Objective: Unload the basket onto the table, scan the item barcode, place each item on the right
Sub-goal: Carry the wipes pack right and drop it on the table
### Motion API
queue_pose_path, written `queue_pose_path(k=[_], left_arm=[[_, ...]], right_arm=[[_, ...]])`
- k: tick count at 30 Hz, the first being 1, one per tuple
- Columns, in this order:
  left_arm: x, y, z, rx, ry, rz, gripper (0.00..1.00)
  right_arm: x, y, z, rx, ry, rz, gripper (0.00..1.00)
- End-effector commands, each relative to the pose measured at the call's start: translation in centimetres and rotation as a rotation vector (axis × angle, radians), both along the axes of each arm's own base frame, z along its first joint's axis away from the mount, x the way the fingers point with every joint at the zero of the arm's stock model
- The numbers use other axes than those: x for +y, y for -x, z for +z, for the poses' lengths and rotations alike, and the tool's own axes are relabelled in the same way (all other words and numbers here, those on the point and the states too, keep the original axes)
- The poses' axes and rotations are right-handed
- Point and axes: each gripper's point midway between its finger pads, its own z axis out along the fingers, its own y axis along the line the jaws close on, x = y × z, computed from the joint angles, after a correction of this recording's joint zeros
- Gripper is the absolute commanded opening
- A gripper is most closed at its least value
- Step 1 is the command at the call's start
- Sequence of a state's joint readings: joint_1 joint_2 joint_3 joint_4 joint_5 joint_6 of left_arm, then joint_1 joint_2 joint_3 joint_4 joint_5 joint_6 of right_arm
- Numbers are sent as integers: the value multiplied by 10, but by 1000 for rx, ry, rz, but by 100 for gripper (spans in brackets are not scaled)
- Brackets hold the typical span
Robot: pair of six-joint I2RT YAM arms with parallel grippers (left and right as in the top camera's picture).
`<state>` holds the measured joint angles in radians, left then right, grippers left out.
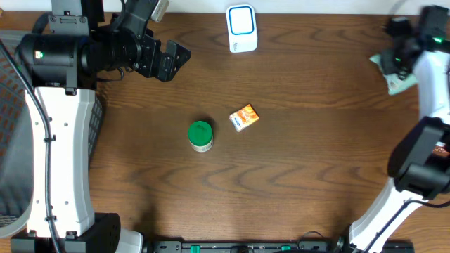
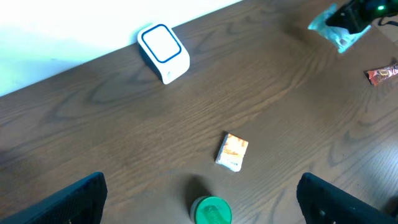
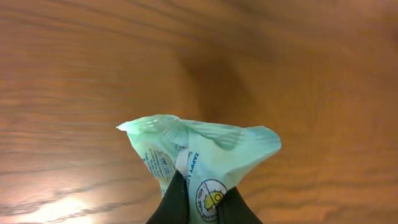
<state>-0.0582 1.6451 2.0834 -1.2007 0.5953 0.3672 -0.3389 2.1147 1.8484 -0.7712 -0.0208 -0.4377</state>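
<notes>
My right gripper (image 3: 202,202) is shut on a pale green wipes packet (image 3: 205,146), pinching its lower edge and holding it above the wood; the crumpled packet shows printed text and a round yellow logo. In the overhead view this packet (image 1: 391,74) hangs at the far right, under the right gripper (image 1: 401,57). The white scanner with a blue outline (image 1: 241,28) stands at the table's back edge, well left of the packet. My left gripper (image 2: 200,182) is open and empty, high above the back left (image 1: 169,60).
A green-lidded jar (image 1: 201,135) and a small orange packet (image 1: 245,117) sit mid-table. A red snack wrapper (image 2: 382,73) lies at the right, near the held packet. The left arm's white base (image 1: 60,161) fills the left side.
</notes>
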Motion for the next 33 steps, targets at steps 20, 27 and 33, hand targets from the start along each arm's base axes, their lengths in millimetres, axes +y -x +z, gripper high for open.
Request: queue_pose_path(k=[20, 27, 33], left_arm=[[1, -1, -4, 5, -10, -2, 98], [1, -1, -4, 5, -10, -2, 98], [1, -1, -4, 5, -10, -3, 98]], right_arm=[[-114, 59, -37, -32, -304, -555, 99], [-14, 22, 70, -243, -596, -228, 99], [97, 20, 65, -77, -639, -58, 99]])
